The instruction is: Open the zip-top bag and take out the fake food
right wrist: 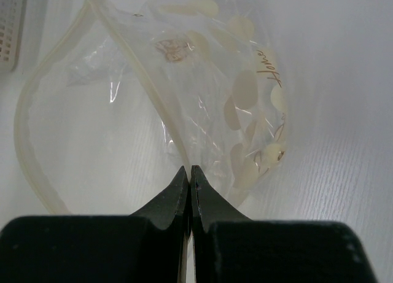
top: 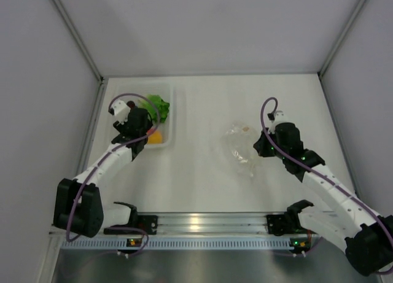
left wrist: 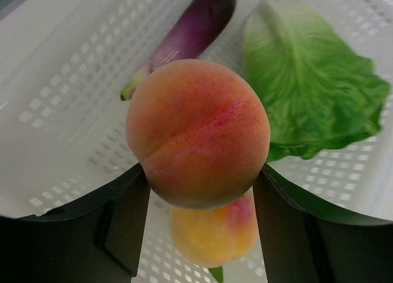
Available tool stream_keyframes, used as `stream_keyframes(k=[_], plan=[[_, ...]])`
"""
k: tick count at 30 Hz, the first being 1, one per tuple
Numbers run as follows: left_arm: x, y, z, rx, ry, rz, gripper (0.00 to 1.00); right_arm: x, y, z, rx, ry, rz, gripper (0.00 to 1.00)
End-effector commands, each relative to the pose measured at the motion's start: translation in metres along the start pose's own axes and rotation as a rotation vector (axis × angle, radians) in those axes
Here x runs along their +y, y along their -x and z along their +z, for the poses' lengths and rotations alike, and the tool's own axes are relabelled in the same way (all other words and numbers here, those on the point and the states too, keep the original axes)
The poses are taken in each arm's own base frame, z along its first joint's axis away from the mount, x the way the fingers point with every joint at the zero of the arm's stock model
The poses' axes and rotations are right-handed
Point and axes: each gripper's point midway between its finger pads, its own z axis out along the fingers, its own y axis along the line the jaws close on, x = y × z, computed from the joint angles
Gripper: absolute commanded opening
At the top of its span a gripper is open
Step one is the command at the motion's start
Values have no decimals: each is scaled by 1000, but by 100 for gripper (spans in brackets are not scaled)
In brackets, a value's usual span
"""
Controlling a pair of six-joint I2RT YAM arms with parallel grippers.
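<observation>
- Your left hand (left wrist: pixel 201 175) is clenched on a peach (left wrist: pixel 196 129), one finger pressed to each side of it. It holds the fruit over the white tray (left wrist: pixel 61 111), which looks like the drop-off spot for whatever comes out of the bag.
- In that tray lie the eggplant (left wrist: pixel 190 31), the lettuce (left wrist: pixel 313 93) and a second peach (left wrist: pixel 212 234), the last almost directly below the one you are carrying. When you let go, expect the carried peach to land on or beside its twin and roll a little. The tray walls should keep it in.
- Your right hand (right wrist: pixel 189 172) is pinched tight on the rim of the bag (right wrist: pixel 239 111), its two fingers meeting on the plastic strip. This grip looks meant to hold the floppy pouch up and keep its mouth gaping.
- The bag lies on the table well apart from the tray, on your right side. Through the clear film you see no food left inside.
- Judging by that, the peach in your left hand is the last piece and the task is nearly finished.
</observation>
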Motion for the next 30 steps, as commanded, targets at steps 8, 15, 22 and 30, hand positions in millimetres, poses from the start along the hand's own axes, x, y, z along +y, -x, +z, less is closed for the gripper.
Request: stream_keyframes(k=[8,15,22,30], plan=[[15,-13,19,105,42,-31,90,10,19,-5,-76,47,-11,0],[1,-5,2,139,-47,-37,98,12,22,-10,-80,55,-14,0],[-34,5,-52,212,-343,-23,98,15,35,-20,-114,55,-22,0],[-23,-12,-116,337,-513,54,98,16,57,-37,-135,29,-62,0]])
